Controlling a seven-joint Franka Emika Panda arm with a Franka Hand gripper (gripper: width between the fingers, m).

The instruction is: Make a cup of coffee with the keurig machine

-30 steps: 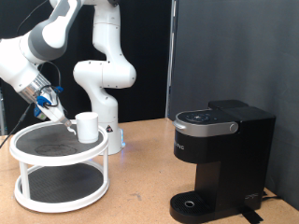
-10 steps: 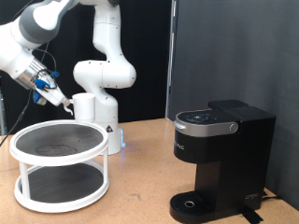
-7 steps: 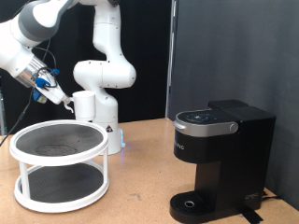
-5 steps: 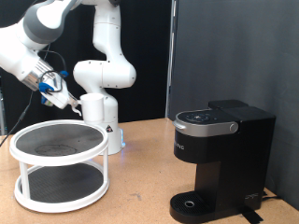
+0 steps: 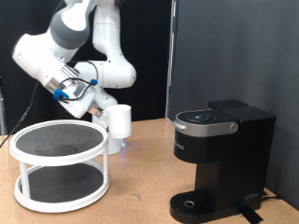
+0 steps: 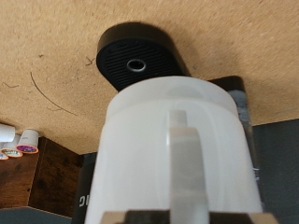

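Note:
My gripper is shut on the cup, a small white mug, and holds it in the air by its handle side, just past the right rim of the white stand. The keurig machine stands at the exterior view's right with its lid down, and its round drip tray is bare. In the wrist view the cup fills the middle, its handle facing the camera. The black drip tray and the machine's dark body lie beyond it.
A white two-tier round stand stands at the exterior view's left, with nothing showing on its top tier. The robot's white base is behind it. Small round pods show at the wrist view's edge. Wooden tabletop lies between stand and machine.
The gripper has lifted the cup off the stand's top tier. It has swung it to the exterior view's right, towards the machine, and a little higher.

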